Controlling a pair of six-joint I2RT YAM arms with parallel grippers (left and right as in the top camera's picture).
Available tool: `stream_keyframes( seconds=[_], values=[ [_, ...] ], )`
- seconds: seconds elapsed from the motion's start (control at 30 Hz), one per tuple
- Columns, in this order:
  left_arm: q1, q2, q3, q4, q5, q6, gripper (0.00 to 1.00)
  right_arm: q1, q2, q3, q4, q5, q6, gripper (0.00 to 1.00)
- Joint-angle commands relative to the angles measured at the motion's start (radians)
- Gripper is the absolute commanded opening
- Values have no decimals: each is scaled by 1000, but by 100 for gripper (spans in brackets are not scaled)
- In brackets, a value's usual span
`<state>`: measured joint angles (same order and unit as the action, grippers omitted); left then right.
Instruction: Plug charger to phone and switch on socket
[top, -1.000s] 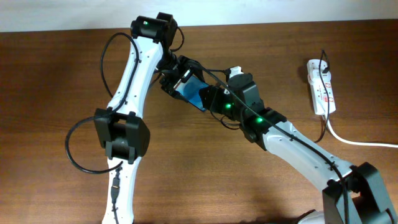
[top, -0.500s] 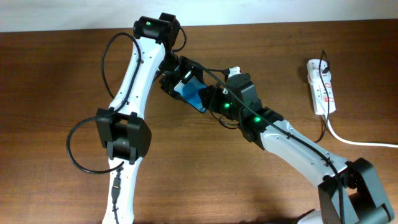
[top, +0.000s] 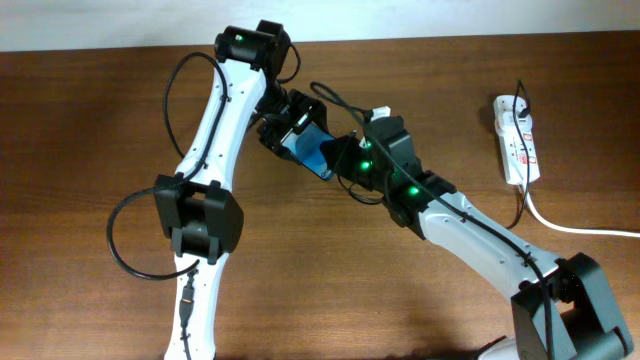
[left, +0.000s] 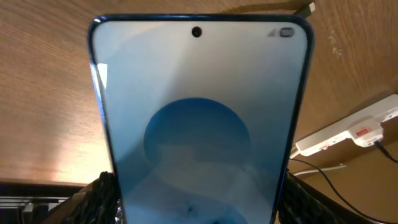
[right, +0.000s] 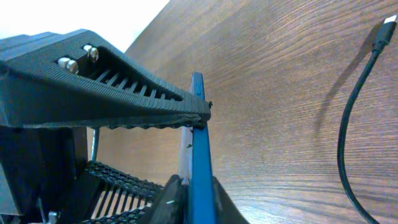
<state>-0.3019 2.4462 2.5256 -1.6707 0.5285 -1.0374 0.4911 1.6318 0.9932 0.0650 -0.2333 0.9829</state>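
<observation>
Overhead view: left gripper (top: 284, 130) jaws clamp the phone (top: 311, 150) at frame centre, above the counter (top: 100, 120). Jaws of right gripper (top: 340, 160) closed on its edge. Loose charger plug (right: 384, 28) lies upper right of right-wrist frame; grasp it near the tip, aligned with the port.

Looks like a robotics lab bench: wood-grain table (top: 90, 300), pale wall (top: 100, 20) along the top edge, white left arm (top: 215, 130) and right arm (top: 480, 240).
</observation>
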Motion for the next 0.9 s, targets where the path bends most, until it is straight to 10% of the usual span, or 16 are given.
stream_keyframes(
  seconds=[0.0, 0.23, 0.4, 0.6, 0.87],
  values=[
    [-3, -6, 25, -10, 5, -5, 2, 7, 12, 8, 0, -2, -31, 7],
    [3, -6, 25, -8, 6, 0, 17, -24, 5, 8, -5, 1, -32, 4],
    [50, -6, 25, 132, 224, 351, 38, -117, -74, 8, -39, 1, -51, 4],
    [101, -6, 25, 386, 652, 626, 24, -179, -198, 8, 31, 6, 27, 4],
    [115, -6, 25, 460, 793, 651, 43, -153, -198, 8, 166, 140, 275, 4]
  ],
)
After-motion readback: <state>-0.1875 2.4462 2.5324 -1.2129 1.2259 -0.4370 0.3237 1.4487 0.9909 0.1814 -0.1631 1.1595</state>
